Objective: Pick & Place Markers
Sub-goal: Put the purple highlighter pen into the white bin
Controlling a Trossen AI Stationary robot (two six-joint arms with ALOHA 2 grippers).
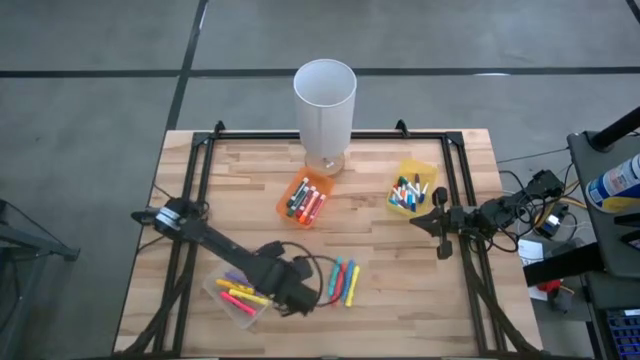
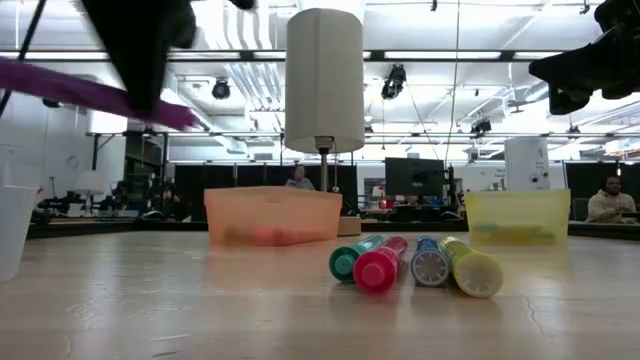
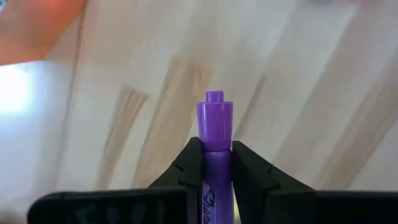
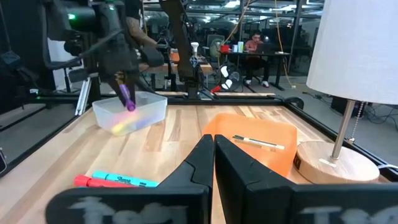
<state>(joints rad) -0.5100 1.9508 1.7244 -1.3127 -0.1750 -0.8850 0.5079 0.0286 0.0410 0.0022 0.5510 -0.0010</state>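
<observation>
A purple marker point(image 3: 214, 134) sits clamped in the left tool point(image 3: 216, 163), raised above the table point(image 1: 400, 310).

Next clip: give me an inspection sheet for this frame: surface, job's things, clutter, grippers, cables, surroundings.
Surface: wooden table in a black frame.
Job's things: purple marker held in the air; four loose markers lying side by side on the wood; more markers in the orange bin, the yellow bin and the clear bin.
Clutter: white lamp standing at the table's far edge.
Grippers: left gripper shut on the purple marker, above the wood just right of the clear bin; right gripper shut, empty, waiting at the right side near the yellow bin.
Cables: a black cable loops at the left arm's wrist; loose wires lie off the table's right edge.
Surroundings: open workshop with desks; a seated person far behind.
</observation>
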